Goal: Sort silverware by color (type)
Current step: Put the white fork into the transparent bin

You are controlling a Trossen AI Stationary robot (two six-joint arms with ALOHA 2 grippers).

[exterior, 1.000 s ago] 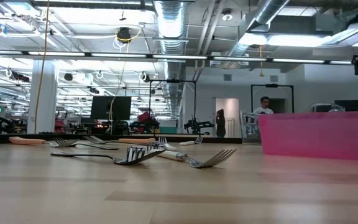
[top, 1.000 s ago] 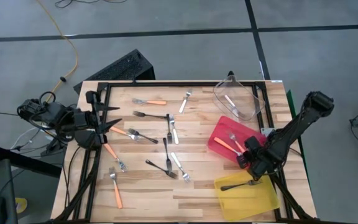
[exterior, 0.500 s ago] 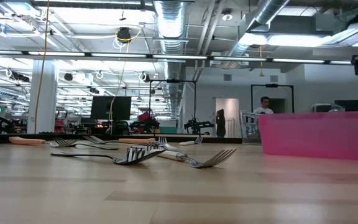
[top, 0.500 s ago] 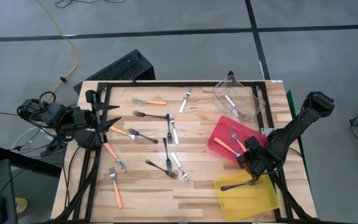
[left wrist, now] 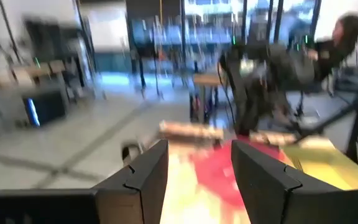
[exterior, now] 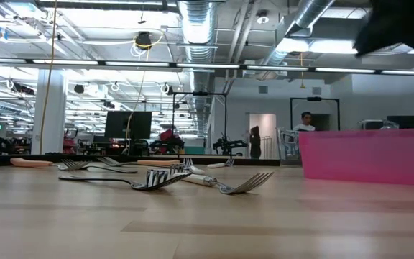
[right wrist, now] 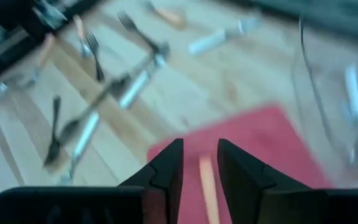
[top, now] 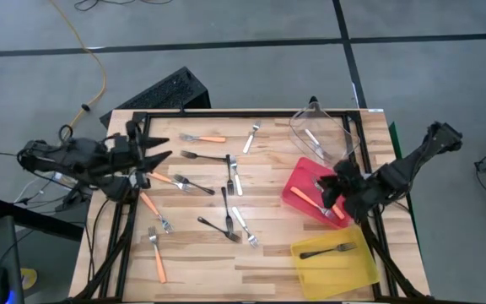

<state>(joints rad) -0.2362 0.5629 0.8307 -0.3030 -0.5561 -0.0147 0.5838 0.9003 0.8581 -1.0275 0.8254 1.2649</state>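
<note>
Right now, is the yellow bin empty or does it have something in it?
Not empty. The high view shows one black fork lying inside the yellow bin, alone, along its side nearer the red bin.

Pale wood-plank desk [top: 268, 253], smooth and matt. Red bin [top: 298, 187] and yellow bin [top: 353, 268] look translucent plastic; the clear bin [top: 334, 127] is glossy.

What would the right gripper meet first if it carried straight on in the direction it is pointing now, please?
Probably the red bin. The right gripper hangs over its near edge with fingers apart and empty, pointing down and across it toward the table's middle. An orange-handled fork lies in the bin just ahead, though height is hard to judge.
</note>
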